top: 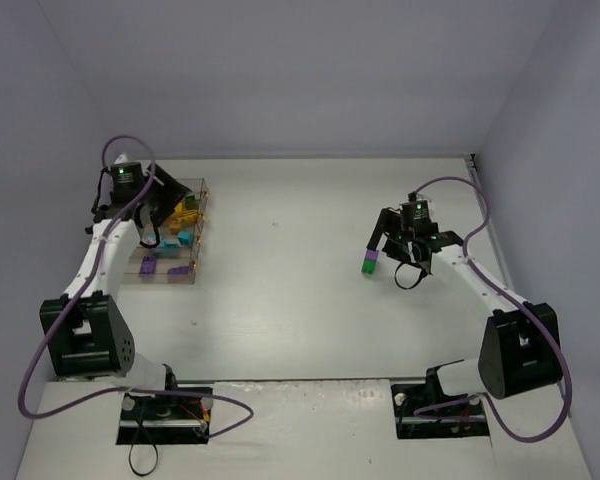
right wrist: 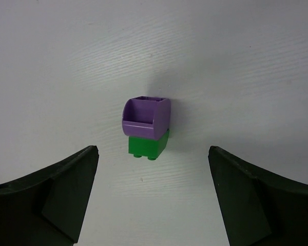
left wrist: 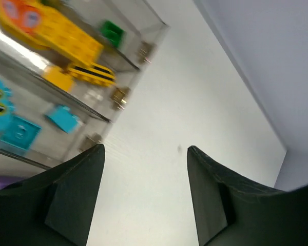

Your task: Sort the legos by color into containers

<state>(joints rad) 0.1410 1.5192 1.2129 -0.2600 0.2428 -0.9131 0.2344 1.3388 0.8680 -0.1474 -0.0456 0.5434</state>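
- A small purple plastic brick with a rounded side (right wrist: 146,118) sits in the middle of the right wrist view. It touches a small green plastic brick (right wrist: 148,144).
- I cannot tell if these two are clicked together or just stacked loosely.
- In the top view, they lie on the white table (top: 280,290) at the right side, well apart from everything else.
- The right gripper (right wrist: 152,151) hangs over the pair. Its jaws are wide apart, one on each side, and they hold nothing.
- The clear plastic box with four little rooms (top: 202,200) is at the far left of the top view.
- The box already has yellow bricks (left wrist: 61,38), a green brick (left wrist: 113,32) and teal bricks (left wrist: 64,118) in it. Purple bricks (top: 148,265) are in the lowest room of the top view.
- The left gripper (left wrist: 145,148) is right by the box. Its jaws are apart and hold nothing.
- What could go wrong: the jaws may grab both bricks at once. Then a purple one and a green one would land in the same room, and one would be in the wrong place.
- The purple brick is round on one side, so it may slip or pop out when squeezed.
- The box is a long way across the table, so a loose grip could drop the brick on the way.
- The left gripper is so close to the box that it could bump it or block the drop.
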